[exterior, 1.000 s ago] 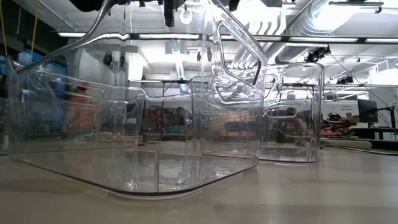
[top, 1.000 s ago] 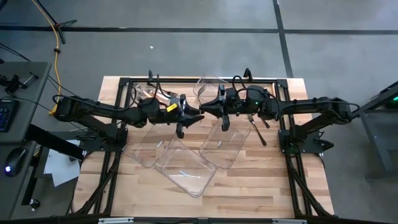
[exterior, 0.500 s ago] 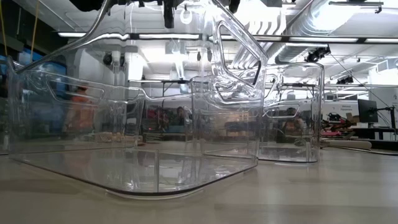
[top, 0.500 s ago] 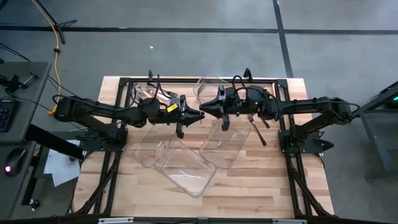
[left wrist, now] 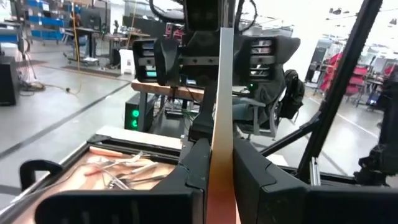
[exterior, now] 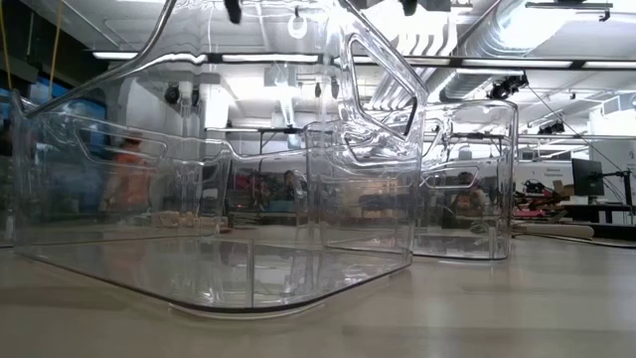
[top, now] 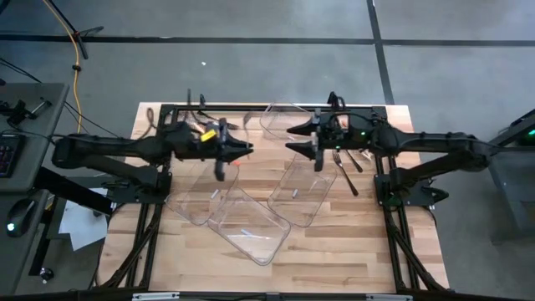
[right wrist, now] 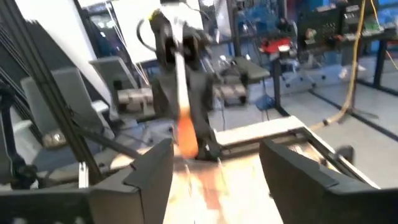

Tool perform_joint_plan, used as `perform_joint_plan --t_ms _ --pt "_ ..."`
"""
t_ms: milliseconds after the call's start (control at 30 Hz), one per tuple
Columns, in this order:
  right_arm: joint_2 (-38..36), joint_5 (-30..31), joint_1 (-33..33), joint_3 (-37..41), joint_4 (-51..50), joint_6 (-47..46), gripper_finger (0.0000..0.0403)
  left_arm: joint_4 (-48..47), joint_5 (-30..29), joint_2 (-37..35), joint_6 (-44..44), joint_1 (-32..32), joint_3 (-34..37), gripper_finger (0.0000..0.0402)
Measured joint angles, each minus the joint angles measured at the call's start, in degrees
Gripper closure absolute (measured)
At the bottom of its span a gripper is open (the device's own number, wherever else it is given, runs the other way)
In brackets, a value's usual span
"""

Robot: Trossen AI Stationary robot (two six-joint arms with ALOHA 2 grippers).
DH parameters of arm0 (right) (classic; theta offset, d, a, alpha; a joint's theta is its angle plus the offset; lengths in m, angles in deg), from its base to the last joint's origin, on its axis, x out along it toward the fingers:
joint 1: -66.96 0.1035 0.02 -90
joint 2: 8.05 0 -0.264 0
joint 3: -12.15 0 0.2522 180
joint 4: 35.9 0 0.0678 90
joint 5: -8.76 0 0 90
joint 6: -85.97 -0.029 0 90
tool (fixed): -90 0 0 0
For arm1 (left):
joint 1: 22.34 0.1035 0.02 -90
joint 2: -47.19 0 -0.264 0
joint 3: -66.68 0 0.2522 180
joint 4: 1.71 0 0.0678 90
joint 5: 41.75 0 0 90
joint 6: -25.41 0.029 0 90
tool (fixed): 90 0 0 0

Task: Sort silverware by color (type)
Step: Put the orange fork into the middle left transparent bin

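In the lower middle of the overhead frame, three clear bins (top: 249, 224) lie empty on the wooden desk (top: 351, 242). Above them, left of centre, the left pincer (top: 245, 150) is clamped on an orange-handled utensil (left wrist: 221, 118). Right of centre, the right pincer (top: 291, 139) stands apart, empty. Black silverware (top: 344, 167) lies at the right. At the upper left, orange-handled pieces (left wrist: 118, 168) sit loose on the desk.

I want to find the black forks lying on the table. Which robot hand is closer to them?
The right hand. It hangs open just beside the black forks, which lie under its arm. The left hand, gripping an orange-handled piece, is farther off.
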Motion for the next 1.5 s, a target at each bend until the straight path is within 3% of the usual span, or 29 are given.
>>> perform_joint_plan --t_ms 167,300,500,900,1067,1300,1500 --pt "-5.4 1.2 -0.3 0.0 -9.2 0.0 0.0175 -10.0 -4.2 -7.0 0.0 -2.8 0.0 0.0374" --pt "-8.7 4.5 -0.2 0.0 -10.1 -1.1 0.0174 -15.1 -9.2 -10.2 0.1 -6.8 0.0 0.0374" --pt "-10.6 5.6 -0.2 0.0 -9.0 -1.0 0.0174 -15.9 -13.9 -11.3 1.7 -10.7 0.0 0.0374" --pt "-10.4 5.8 -0.2 0.0 -9.1 -1.0 0.0174 -19.3 -17.2 -11.4 0.6 -10.8 0.0 0.0373" --pt "-10.4 7.0 -0.2 0.0 -9.1 -1.0 0.0174 -33.9 -18.9 -11.4 -11.4 -11.3 0.0 0.0374" --pt "-10.4 7.3 -0.2 0.0 -9.4 -1.0 0.0174 -59.7 -18.7 -10.6 -35.8 -16.5 0.0 0.0373" --pt "-10.4 8.0 -0.2 0.0 -9.9 -1.0 0.0174 -71.9 -15.8 -10.1 -54.9 -23.3 0.0 0.0374"
